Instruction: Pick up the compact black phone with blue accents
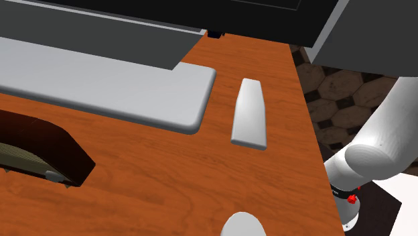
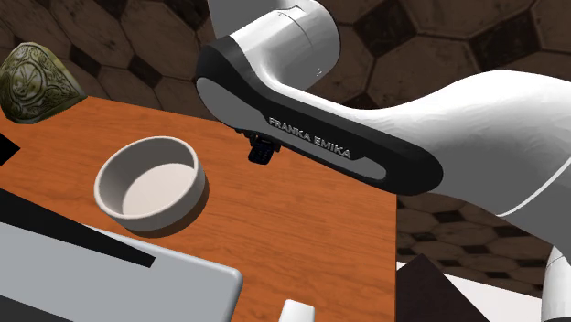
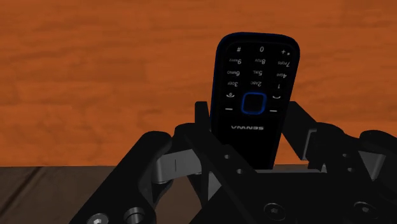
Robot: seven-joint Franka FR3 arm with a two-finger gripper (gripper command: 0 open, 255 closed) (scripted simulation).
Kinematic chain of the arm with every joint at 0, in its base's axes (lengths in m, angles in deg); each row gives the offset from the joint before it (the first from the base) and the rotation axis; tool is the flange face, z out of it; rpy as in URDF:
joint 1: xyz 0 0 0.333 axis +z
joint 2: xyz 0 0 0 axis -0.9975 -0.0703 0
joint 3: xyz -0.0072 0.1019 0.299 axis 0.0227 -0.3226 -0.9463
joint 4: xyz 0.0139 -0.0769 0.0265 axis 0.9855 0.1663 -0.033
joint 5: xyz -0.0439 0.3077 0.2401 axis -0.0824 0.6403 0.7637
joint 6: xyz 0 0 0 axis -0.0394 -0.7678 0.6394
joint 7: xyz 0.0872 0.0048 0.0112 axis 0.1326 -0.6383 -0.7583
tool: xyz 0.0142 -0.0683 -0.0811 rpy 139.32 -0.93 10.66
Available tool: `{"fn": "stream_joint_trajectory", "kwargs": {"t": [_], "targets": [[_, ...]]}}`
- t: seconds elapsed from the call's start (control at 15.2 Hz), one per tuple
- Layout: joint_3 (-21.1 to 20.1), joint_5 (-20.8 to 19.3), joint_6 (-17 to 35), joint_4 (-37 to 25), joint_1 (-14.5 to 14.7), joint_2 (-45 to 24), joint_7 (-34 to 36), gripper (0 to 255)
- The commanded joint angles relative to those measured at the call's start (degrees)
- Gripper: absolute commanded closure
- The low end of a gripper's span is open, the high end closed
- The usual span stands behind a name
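Centre-right in the wrist view, your gripper (image 3: 249, 109) clasps the black phone (image 3: 256, 70) by its long edges, its length running straight up the frame.

There is one black phone (image 3: 254, 95) with a blue rim. There is one white bowl (image 2: 146, 222), one flat grey slab (image 1: 100, 87), one grey wedge (image 1: 250, 112), one dark brown block (image 1: 40, 144) and one green ornamented piece (image 2: 35, 80). There is one wooden bench (image 1: 167, 174). One white arm (image 2: 439, 119) carries one black end effector (image 3: 249, 111) with two fingers (image 3: 202, 118).
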Motion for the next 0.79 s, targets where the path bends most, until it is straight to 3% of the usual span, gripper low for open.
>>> {"fn": "stream_joint_trajectory", "kwargs": {"t": [0.0,0.73], "targets": [[0.0,-0.1,-1.3,-1.6,0.1,-0.3,0.0,255],[-0.2,-1.7,-12.0,-16.3,2.1,-4.6,-0.2,255]]}}
